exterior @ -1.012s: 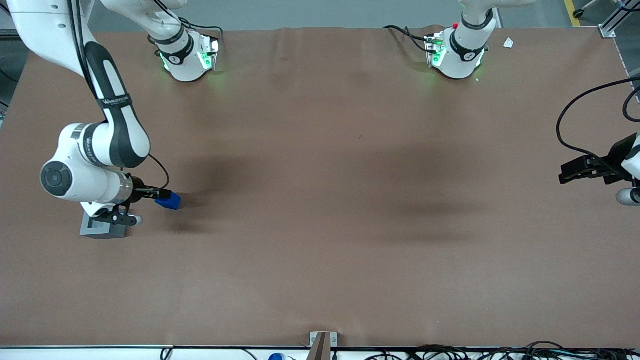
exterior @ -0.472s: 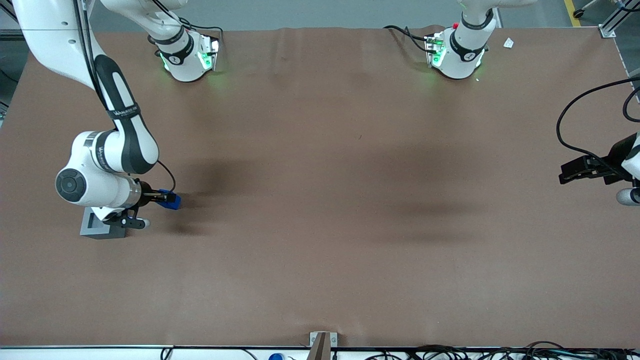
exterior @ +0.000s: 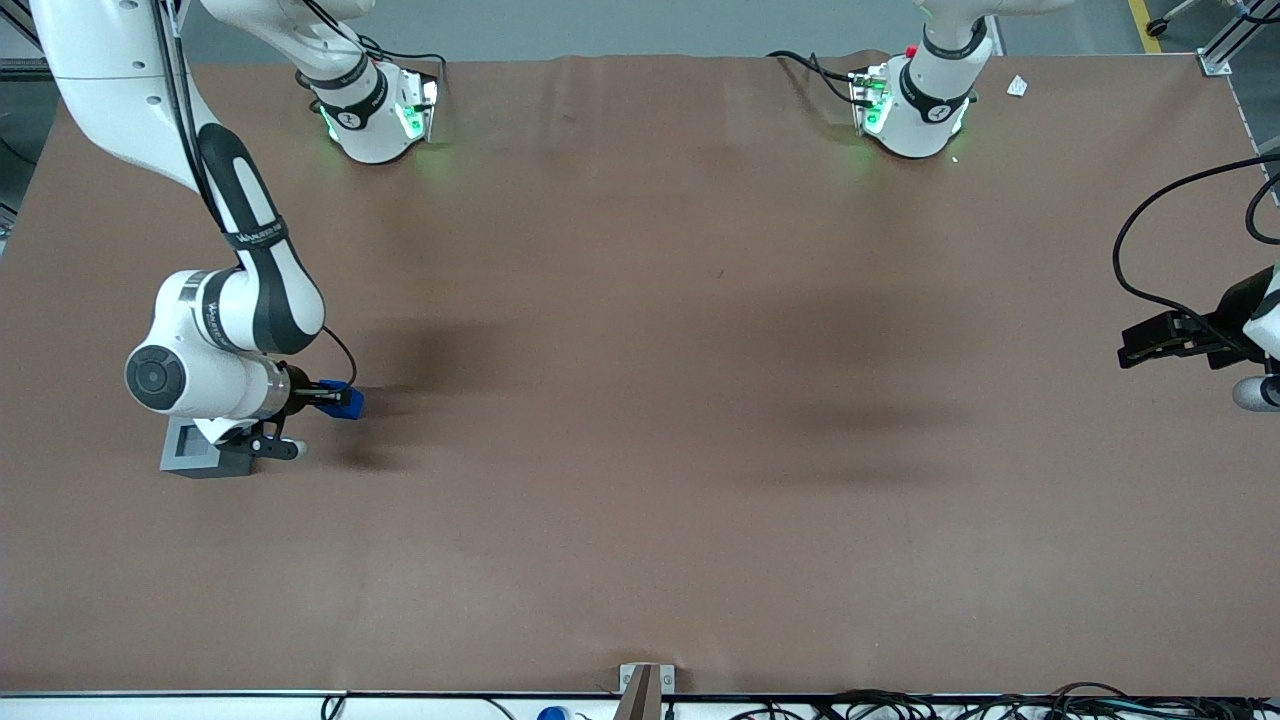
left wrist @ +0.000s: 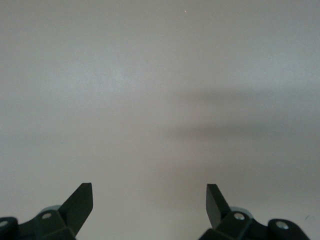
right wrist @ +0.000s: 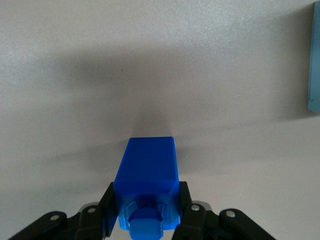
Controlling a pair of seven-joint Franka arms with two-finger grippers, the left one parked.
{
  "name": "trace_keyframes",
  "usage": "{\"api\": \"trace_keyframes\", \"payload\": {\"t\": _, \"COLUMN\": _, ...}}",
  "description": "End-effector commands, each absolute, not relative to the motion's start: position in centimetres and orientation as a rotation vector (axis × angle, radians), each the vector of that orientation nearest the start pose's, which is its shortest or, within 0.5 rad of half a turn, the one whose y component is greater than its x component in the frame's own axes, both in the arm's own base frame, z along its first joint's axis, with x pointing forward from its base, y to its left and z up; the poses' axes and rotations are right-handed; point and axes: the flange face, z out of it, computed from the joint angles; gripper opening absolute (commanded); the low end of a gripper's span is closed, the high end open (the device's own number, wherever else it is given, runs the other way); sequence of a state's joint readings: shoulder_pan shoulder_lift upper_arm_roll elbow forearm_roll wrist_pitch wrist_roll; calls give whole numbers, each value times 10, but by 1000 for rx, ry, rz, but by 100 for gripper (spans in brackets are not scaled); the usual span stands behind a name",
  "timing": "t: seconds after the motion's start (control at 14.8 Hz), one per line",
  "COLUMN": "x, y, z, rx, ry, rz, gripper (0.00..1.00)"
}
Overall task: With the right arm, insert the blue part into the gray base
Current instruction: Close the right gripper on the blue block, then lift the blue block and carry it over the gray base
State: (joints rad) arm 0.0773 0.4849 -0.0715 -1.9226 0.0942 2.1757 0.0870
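Nearest the front camera, we see the gray base [exterior: 205,459] sitting on the table [exterior: 640,420] toward the working arm's end, its square recess facing up, partly covered by the wrist of the right arm [exterior: 215,345]. A little farther from the camera, just beside the base, the gripper [exterior: 335,397] has its jaws closed on the blue part [exterior: 342,400]. In the right wrist view the fingers [right wrist: 187,205] press both flanks of the blue part [right wrist: 146,187], holding it firmly. We judge this side grip leaves one end free to enter the recess; the part is not yet over the base, so it must be carried across and lined up before going down.

The table is covered in a plain brown sheet with soft shadows. Farther off stand the two arm bases [exterior: 375,110], with gray floor past them.
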Motion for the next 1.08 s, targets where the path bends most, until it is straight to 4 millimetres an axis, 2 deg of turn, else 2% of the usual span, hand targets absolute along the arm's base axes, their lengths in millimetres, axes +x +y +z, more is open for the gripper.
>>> {"api": "trace_keyframes", "payload": {"t": 0.0, "x": 599, "y": 5, "z": 241, "rx": -3089, "ry": 211, "rz": 359, "gripper": 3}}
{"api": "trace_keyframes", "payload": {"t": 0.27, "x": 616, "y": 1, "z": 327, "rx": -3107, "ry": 175, "rz": 416, "gripper": 3}}
{"api": "trace_keyframes", "payload": {"t": 0.4, "x": 629, "y": -22, "z": 364, "rx": -3161, "ry": 164, "rz": 419, "gripper": 2}}
{"api": "trace_keyframes", "payload": {"t": 0.54, "x": 643, "y": -53, "z": 397, "rx": -3160, "ry": 66, "rz": 344, "gripper": 2}}
{"api": "trace_keyframes", "payload": {"t": 0.67, "x": 650, "y": -88, "z": 397, "rx": -3140, "ry": 46, "rz": 365, "gripper": 1}}
{"api": "trace_keyframes", "payload": {"t": 0.81, "x": 653, "y": -100, "z": 395, "rx": -3138, "ry": 22, "rz": 374, "gripper": 1}}
{"api": "trace_keyframes", "payload": {"t": 1.01, "x": 657, "y": -137, "z": 367, "rx": -3113, "ry": -40, "rz": 413, "gripper": 1}}
